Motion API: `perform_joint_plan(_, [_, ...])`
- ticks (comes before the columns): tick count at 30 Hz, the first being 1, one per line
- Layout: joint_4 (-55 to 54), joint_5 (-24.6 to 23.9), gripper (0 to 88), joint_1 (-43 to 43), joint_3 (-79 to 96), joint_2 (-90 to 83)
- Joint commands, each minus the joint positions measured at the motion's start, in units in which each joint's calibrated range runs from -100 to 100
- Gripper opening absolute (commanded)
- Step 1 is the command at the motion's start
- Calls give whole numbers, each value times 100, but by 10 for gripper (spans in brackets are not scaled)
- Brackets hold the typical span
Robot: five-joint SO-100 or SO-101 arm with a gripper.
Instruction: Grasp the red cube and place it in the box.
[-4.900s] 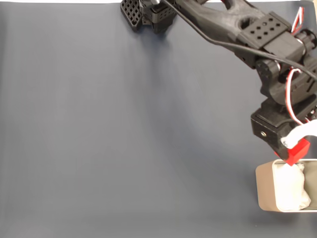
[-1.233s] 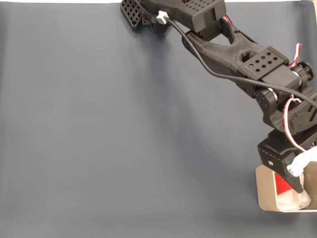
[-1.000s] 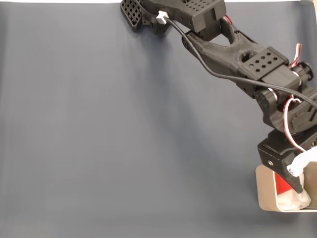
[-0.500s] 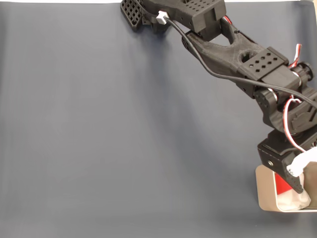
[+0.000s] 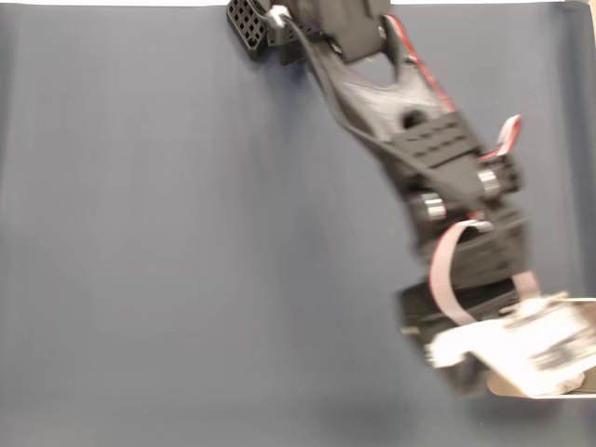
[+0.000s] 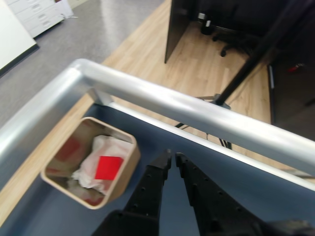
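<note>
Fixed view: one black arm (image 5: 410, 140) reaches from the top edge down toward the lower right corner, blurred. Its lower end covers most of one box (image 5: 559, 386), of which a pale corner with white lining shows at the right edge, low down. The dark blue mat (image 5: 186, 242) is bare to the left of the arm, with wide open room across the left and middle. The pincer's state cannot be told here, and no writing can be read.

Wrist view: one red cube (image 6: 109, 167) lies on the white paper (image 6: 106, 152) inside the one beige box (image 6: 88, 164), near its middle. The box stands on the blue mat in the corner, just beside the metal rail (image 6: 197, 110) that runs along the table's edge; beyond the rail is a wooden floor (image 6: 147, 46). The gripper (image 6: 172, 160) hangs to the right of the box, apart from it, its two black fingers nearly together and holding nothing. Open mat lies to the right of the fingers. No labels can be read.
</note>
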Motion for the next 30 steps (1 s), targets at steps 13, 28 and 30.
perform_joint_plan(13, [-1772,-10,0,1551,8047,-6216])
perform_joint_plan(28, [-3034,-54,0,1558,14443,-10904])
perform_joint_plan(30, [-2903,-59,0,1544,14899,-11364])
